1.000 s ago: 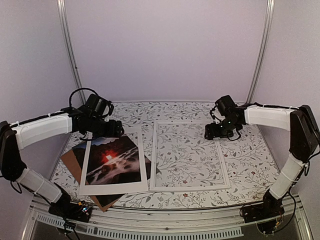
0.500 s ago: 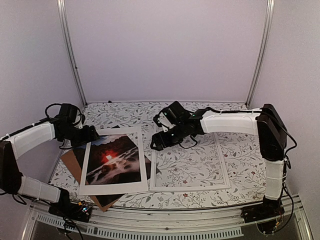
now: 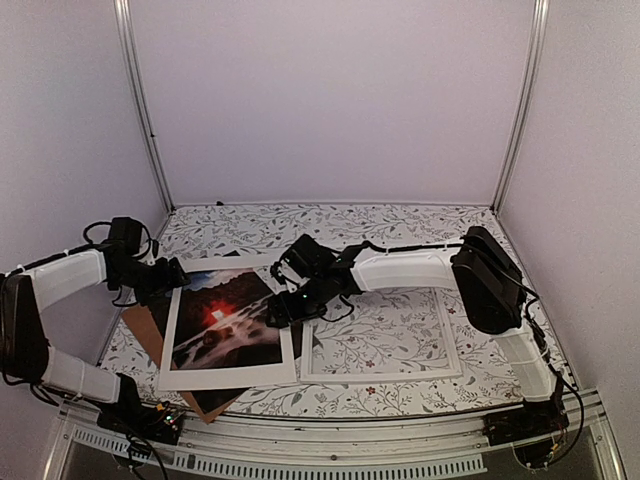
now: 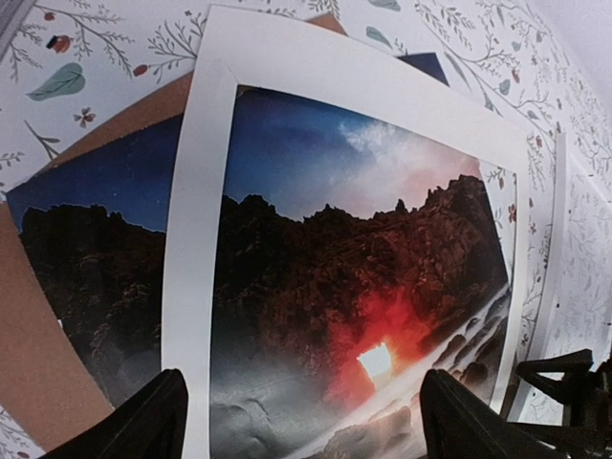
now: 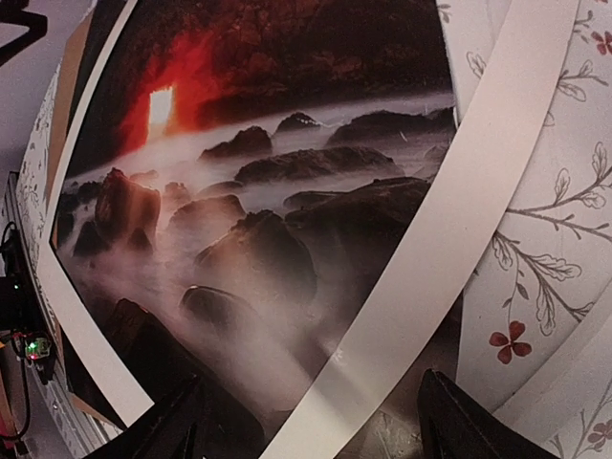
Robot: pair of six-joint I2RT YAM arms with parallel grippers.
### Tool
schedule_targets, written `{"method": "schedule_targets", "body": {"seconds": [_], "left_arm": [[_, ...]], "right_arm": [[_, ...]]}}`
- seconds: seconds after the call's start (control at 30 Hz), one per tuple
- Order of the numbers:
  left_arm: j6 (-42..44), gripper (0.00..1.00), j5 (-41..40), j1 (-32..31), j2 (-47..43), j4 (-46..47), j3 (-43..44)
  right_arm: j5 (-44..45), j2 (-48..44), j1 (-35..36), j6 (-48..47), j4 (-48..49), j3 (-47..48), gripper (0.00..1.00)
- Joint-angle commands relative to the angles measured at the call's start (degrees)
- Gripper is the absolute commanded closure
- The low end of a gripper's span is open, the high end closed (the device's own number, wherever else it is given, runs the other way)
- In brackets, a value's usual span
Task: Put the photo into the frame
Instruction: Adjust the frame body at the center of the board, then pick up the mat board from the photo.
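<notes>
The photo, a dark landscape with a red glow, lies at the left under a white mat whose window shows it. In the left wrist view the photo fills the middle. The frame lies flat to the right, white and narrow-edged. My left gripper hovers at the mat's far left corner; its jaws stand open and empty. My right gripper reaches across the frame's far part to the mat's right edge, open above the mat's strip and the photo.
A brown backing board lies under the photo and mat, sticking out at the left and near side. The floral tablecloth covers the table. Metal posts and pale walls close in the back and sides.
The right arm has swung left from the frame's far right side to the mat's right edge, its jaws narrowing slightly. The left gripper has drawn back leftward off the mat's top.
</notes>
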Motion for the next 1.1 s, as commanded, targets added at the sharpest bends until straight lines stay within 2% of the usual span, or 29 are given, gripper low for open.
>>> {"method": "schedule_targets", "body": {"seconds": [0.0, 0.23, 0.4, 0.63, 1.07], "left_arm": [[0.03, 0.14, -0.18, 1.89, 0.87, 1.79, -1.01], [-3.28, 0.14, 0.79, 2.67, 3.28, 3.52, -2.00], [-5.38, 0.14, 0.85, 2.72, 3.48, 5.76, -4.13], [-6.28, 0.16, -3.29, 2.63, 4.10, 8.76, -5.68], [-7.05, 0.23, -5.40, 1.11, 8.66, 12.94, -7.67]], "right_arm": [[3.99, 2.64, -0.23, 2.86, -5.97, 3.69, 0.21], [12.06, 1.90, -0.91, 4.37, -12.96, 4.09, 0.20], [15.89, 0.73, -1.68, 4.74, -14.51, 2.96, 0.19], [8.34, 0.36, -1.75, 3.45, -7.44, 2.82, 0.20], [7.81, 1.17, -2.23, 4.57, -2.00, 3.12, 0.21]]}}
